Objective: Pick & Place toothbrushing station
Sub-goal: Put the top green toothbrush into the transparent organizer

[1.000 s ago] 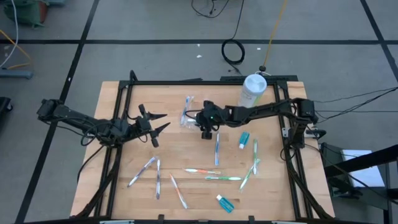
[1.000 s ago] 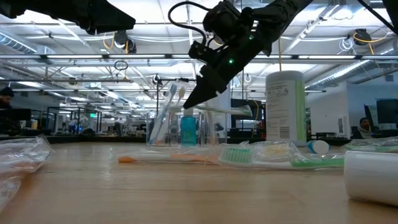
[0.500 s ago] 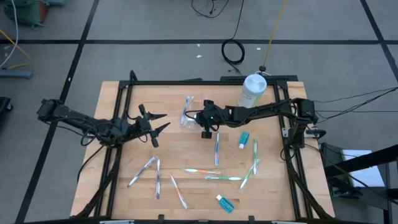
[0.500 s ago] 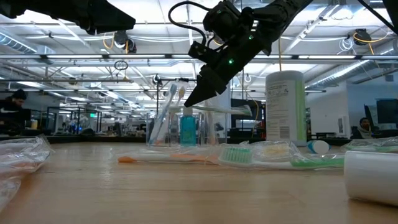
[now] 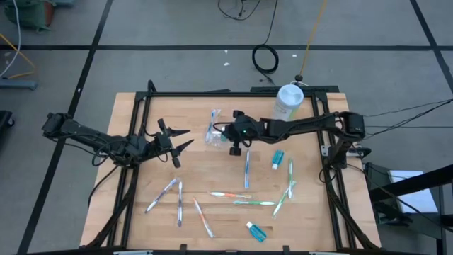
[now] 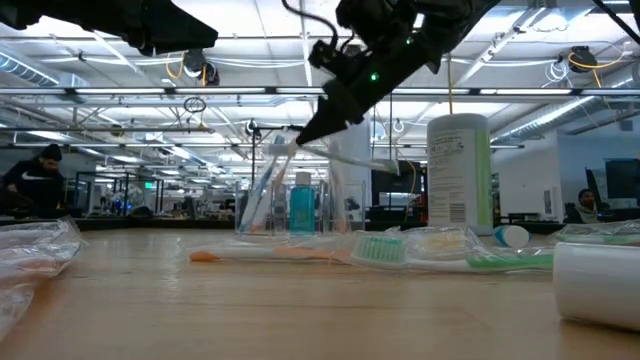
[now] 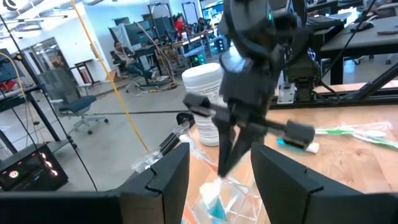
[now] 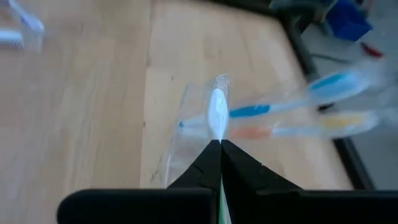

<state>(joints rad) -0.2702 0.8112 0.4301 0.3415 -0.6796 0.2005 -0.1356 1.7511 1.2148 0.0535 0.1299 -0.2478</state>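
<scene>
The toothbrushing station (image 5: 211, 132) is a clear plastic holder at the table's far middle. In the low view the station (image 6: 300, 200) carries toothbrushes and a blue tube and stands upright. My right gripper (image 5: 225, 133) reaches it from the right and is shut on a wrapped toothbrush; its tips (image 6: 303, 138) show at the holder's top. My left gripper (image 5: 185, 139) hovers open to the holder's left, level, touching nothing. Seen from the left wrist, my right gripper (image 7: 225, 168) points down onto the holder (image 7: 217, 196). My right gripper pinches the wrapped toothbrush between the two fingertips. The fingers slant down from the table's right side. The holder stands upright on the table under the tips, brushes still inside.
A tall white-and-green canister (image 5: 288, 101) stands at the far right behind the right arm. Loose toothbrushes (image 5: 230, 195) and blue tubes (image 5: 277, 159) are scattered over the near half. Crumpled clear plastic (image 6: 30, 250) lies close to the low camera. Black frame rails (image 5: 212, 93) edge the table.
My right gripper has shut on a wrapped toothbrush and then risen a little. The holder still stands upright in its place.
</scene>
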